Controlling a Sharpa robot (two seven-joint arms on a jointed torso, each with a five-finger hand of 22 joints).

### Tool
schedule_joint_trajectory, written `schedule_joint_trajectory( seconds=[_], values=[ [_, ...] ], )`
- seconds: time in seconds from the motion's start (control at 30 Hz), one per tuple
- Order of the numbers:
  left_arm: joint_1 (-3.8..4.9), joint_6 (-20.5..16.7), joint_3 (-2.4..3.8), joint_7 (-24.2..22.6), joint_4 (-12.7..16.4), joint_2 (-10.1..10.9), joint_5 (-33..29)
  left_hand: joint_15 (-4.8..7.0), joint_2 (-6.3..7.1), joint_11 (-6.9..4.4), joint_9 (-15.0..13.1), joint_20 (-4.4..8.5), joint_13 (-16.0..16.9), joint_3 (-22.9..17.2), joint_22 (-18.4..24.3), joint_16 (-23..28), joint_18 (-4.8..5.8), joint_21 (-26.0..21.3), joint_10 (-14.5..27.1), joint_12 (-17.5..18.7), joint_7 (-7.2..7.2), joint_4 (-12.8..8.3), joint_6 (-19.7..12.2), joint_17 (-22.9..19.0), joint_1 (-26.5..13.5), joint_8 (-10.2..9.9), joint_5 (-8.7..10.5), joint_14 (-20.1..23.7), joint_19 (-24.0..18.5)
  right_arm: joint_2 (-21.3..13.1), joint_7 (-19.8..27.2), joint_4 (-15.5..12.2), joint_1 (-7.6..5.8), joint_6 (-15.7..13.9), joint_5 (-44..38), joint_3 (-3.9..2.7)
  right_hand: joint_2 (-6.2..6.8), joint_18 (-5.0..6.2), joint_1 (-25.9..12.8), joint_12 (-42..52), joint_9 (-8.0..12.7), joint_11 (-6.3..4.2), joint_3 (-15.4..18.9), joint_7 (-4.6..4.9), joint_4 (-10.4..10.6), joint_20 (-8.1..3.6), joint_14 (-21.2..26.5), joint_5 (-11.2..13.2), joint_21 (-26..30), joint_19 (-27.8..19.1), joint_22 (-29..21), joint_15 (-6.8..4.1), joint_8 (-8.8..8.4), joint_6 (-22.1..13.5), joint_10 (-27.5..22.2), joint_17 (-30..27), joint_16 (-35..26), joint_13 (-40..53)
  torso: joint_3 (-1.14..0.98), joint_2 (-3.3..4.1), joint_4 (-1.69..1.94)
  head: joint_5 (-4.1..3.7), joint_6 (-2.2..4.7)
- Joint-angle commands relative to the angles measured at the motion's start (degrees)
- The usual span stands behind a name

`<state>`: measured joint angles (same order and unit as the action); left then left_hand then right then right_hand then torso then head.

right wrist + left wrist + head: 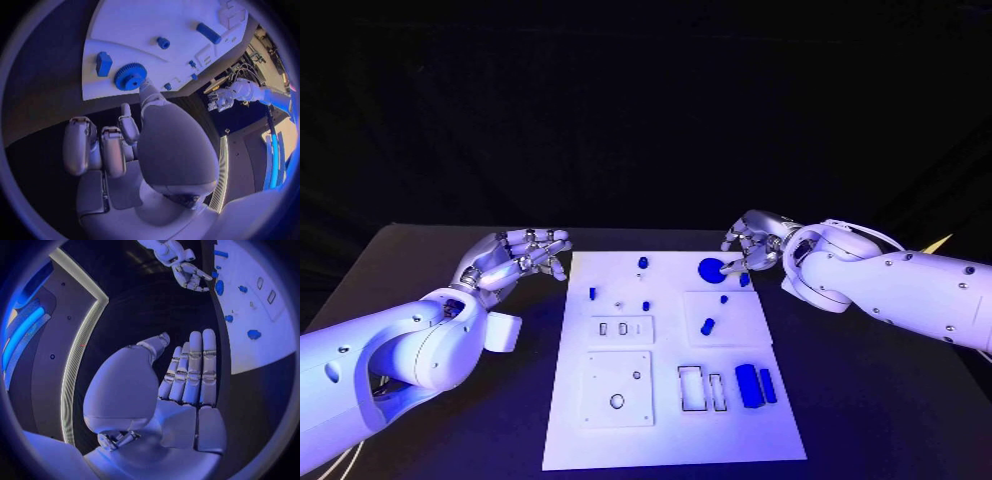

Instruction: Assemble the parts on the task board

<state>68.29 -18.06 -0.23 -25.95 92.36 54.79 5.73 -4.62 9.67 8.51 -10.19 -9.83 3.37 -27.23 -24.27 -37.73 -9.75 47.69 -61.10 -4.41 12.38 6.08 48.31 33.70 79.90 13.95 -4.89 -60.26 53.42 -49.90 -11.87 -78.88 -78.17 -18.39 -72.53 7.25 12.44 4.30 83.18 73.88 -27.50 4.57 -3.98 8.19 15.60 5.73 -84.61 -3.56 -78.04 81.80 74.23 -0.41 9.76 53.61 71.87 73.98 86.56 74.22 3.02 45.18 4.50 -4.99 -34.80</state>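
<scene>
The white task board (668,420) lies in the middle of the black table. A blue gear (713,268) sits near its far right corner, also seen as a toothed disc (130,76). My right hand (754,245) hovers just beyond that corner, one fingertip (147,89) reaching to the gear's rim; I cannot tell if it touches. It holds nothing. My left hand (516,255) is off the board's far left corner, fingers (194,370) partly bent, empty. Small blue pegs (643,262) and a short blue piece (708,324) lie on the board. Two blue blocks (756,385) stand at the near right.
A blue block (104,63) lies beside the gear near the board's edge. Raised white sub-plates with slots and holes (619,388) cover the board's near half. Bare black table (877,400) surrounds the board on both sides.
</scene>
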Motion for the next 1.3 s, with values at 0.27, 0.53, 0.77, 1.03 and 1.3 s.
schedule_joint_trajectory(
  seconds=[0.27,0.53,0.77,1.03,1.3],
  values=[
    [0.05,0.3,0.03,-0.3,0.1,-0.2,0.0,0.08,0.25,0.33,-0.9,0.14,0.7,-2.7,-1.1,-1.3,-0.71,0.9,0.9,0.5,0.03,-0.2,-0.5,1.1,-1.4,-1.1,-0.56,1.0,-0.5,1.9,-0.4,2.2,0.11,0.2,-0.8,-0.02,-0.04,-1.67,0.0,6.4,-1.2,-0.26,0.1,0.92,1.0,0.23,-4.7,-0.9,-3.0,2.6,5.5,0.46,2.05,-5.3,10.6,13.0,2.2,6.6,-0.01,0.03,-0.02,-0.09,-0.45],
    [0.04,0.4,0.03,-0.2,0.0,-0.2,0.0,0.08,0.25,0.33,-0.9,0.14,0.7,-2.7,-1.1,-1.3,-0.71,0.9,0.9,0.5,0.03,-0.2,-0.5,1.1,-1.4,-1.1,-0.56,1.0,-0.5,3.5,-0.6,2.8,0.68,1.0,0.1,-0.01,-0.58,-2.59,-0.7,14.4,-1.4,-0.26,-0.4,0.82,0.9,0.33,-5.4,-0.9,-6.3,4.6,9.4,0.57,3.15,-4.6,16.6,16.0,3.4,14.1,0.07,0.00,0.18,-0.05,-0.81],
    [0.04,0.4,0.03,-0.2,-0.1,-0.2,0.0,0.08,0.25,0.33,-0.9,0.14,0.7,-2.7,-1.1,-1.3,-0.71,0.9,0.9,0.5,0.03,-0.2,-0.5,1.1,-1.4,-1.1,-0.56,1.0,-0.5,4.0,-1.1,3.3,1.10,2.2,0.0,-0.01,-0.70,-3.01,-1.0,16.1,-1.4,-0.21,-0.6,0.84,0.9,0.43,-5.4,-0.9,-7.8,5.5,11.1,0.65,3.37,-4.4,18.1,16.0,3.4,15.8,0.07,-0.05,0.03,0.04,-1.04],
    [0.04,0.5,0.04,-0.2,-0.1,-0.2,0.0,0.08,0.25,0.33,-0.9,0.14,0.7,-2.7,-1.1,-1.3,-0.71,0.9,0.9,0.5,0.03,-0.2,-0.5,1.1,-1.4,-1.1,-0.56,1.0,-0.5,4.5,-1.3,3.7,1.36,2.6,0.0,0.00,-0.94,-3.08,-1.0,16.1,-1.4,-0.21,-0.8,0.84,0.9,0.45,-5.4,-0.9,-8.0,5.6,11.4,0.66,3.42,-4.3,18.1,16.0,3.4,15.8,0.03,-0.04,0.04,0.01,-1.16],
    [0.04,0.5,0.04,-0.1,-0.2,-0.2,0.0,0.08,0.25,0.33,-0.9,0.14,0.7,-2.7,-1.1,-1.3,-0.71,0.9,0.9,0.5,0.03,-0.2,-0.5,1.1,-1.4,-1.1,-0.56,1.0,-0.5,4.7,-1.2,4.1,1.53,3.0,0.1,0.00,-1.81,-3.15,-0.3,16.1,-1.3,-0.20,-1.8,0.83,0.7,0.49,-5.4,-0.9,-8.3,5.7,11.7,0.68,3.48,-3.9,18.1,16.0,3.4,15.8,0.04,-0.07,0.05,0.08,-1.26]
  ],
)
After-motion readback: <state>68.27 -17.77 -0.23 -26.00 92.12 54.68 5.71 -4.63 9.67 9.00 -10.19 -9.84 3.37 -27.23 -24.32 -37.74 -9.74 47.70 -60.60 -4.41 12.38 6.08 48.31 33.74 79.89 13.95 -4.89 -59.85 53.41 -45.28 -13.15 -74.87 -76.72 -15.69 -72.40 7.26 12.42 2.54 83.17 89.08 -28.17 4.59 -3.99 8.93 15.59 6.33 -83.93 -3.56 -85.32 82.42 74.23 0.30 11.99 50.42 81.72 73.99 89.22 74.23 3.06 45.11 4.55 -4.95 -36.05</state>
